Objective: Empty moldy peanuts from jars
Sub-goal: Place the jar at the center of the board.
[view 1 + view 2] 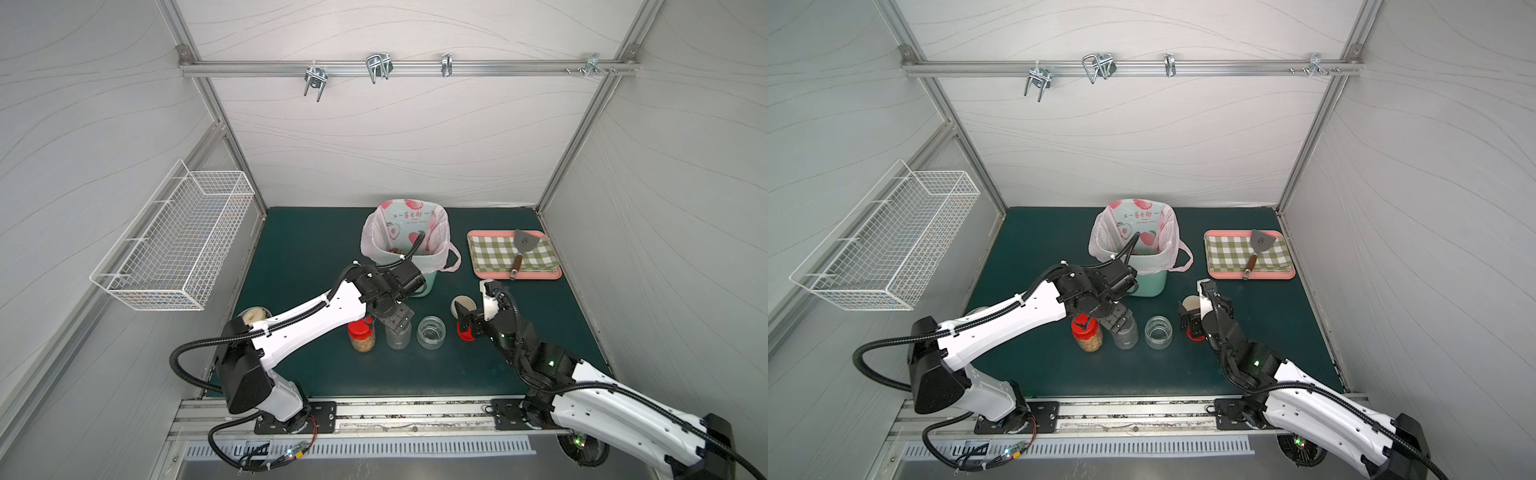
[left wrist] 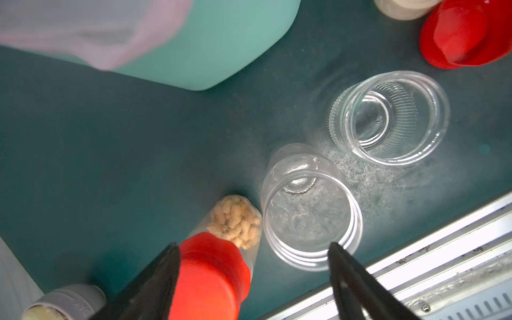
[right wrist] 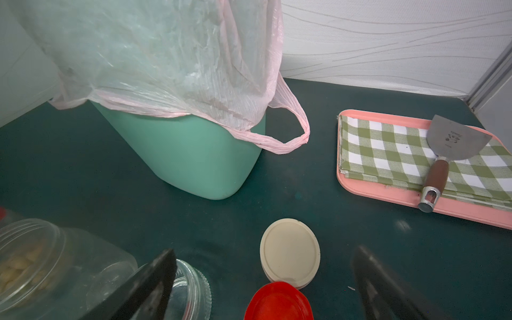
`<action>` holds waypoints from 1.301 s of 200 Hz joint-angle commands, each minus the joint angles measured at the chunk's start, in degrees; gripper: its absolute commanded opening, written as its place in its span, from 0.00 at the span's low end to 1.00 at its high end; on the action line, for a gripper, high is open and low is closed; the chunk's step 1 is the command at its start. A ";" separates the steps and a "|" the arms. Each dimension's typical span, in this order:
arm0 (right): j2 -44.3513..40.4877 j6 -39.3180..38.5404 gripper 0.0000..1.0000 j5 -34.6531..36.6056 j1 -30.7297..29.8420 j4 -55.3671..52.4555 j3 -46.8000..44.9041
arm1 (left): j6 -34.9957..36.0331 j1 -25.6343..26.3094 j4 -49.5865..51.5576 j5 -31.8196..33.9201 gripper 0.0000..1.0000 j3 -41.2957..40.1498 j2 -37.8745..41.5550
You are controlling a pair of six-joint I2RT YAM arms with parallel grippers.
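Note:
Three jars stand in a row at mid-table. The red-lidded jar (image 1: 361,334) is closed and holds the tan peanuts (image 2: 235,219). Beside it are an empty tall jar (image 1: 398,337) and an empty short, wide jar (image 1: 431,331), both without lids. My left gripper (image 1: 395,320) hovers open just above the two tall jars. In the left wrist view the left gripper (image 2: 253,249) holds nothing, and the red-lidded jar (image 2: 210,271) is by one finger. My right gripper (image 1: 467,322) is open over a loose red lid (image 3: 278,302), with the beige lid (image 3: 290,252) just beyond it.
A mint-green bin (image 1: 1150,282) lined with a pink bag stands behind the jars, with brown bits inside. A pink tray (image 1: 519,275) with a checked cloth and a spatula (image 1: 524,241) is at back right. An open grey container (image 1: 254,314) is at left. A wire basket (image 1: 174,245) hangs on the left wall.

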State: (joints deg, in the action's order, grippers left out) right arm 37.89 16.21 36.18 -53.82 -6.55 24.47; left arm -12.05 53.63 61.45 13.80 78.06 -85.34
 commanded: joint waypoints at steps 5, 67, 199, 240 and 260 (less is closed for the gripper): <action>1.11 3.88 0.99 4.53 0.65 -2.67 2.74 | -1.40 -0.17 0.17 2.36 0.95 1.70 2.92; 4.74 9.30 0.99 6.85 3.26 -7.67 5.52 | 0.13 -0.12 -10.34 8.32 0.99 -5.18 15.30; 9.28 8.27 0.99 2.16 4.86 -7.43 7.78 | -5.36 -0.44 -48.21 34.91 0.99 -35.32 42.10; 12.06 7.96 0.99 0.29 5.24 -8.10 9.64 | -3.80 -0.42 -53.43 36.52 0.99 -41.11 47.55; 13.41 6.62 0.99 -2.21 5.30 -8.35 10.77 | -1.83 -0.43 -56.73 34.99 0.99 -43.63 49.89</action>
State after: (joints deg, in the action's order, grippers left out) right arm 50.00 23.92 36.86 -48.86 -13.63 33.12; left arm -15.05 53.36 12.75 47.62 36.38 -37.74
